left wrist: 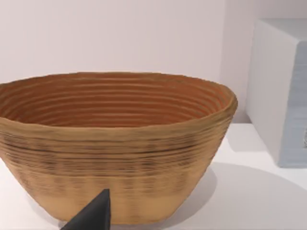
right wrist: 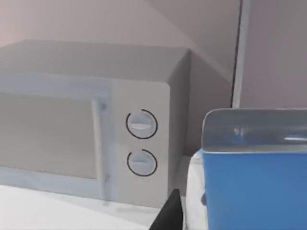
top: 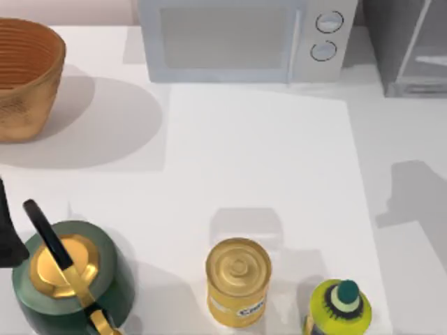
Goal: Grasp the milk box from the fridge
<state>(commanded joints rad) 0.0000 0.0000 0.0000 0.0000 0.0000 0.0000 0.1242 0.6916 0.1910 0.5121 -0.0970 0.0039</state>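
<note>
The table (top: 258, 153) runs across the whole top view. At its upper left sits the basket (top: 24, 77). Along the upper edge, at the middle, stands the microwave (top: 241, 38), its two knobs (top: 327, 35) on its right side. The fridge (top: 412, 45) stands in the upper right corner, just right of the microwave. At the lower left is the kettle (top: 66, 279), with the left arm (top: 7, 234) just left of it at the frame's edge. The can (top: 238, 280) stands at lower centre, and the bottle (top: 340, 307) is right of it, near the bottom edge. In the right wrist view, the milk box (right wrist: 254, 187) sits close up, right of the microwave.
</note>
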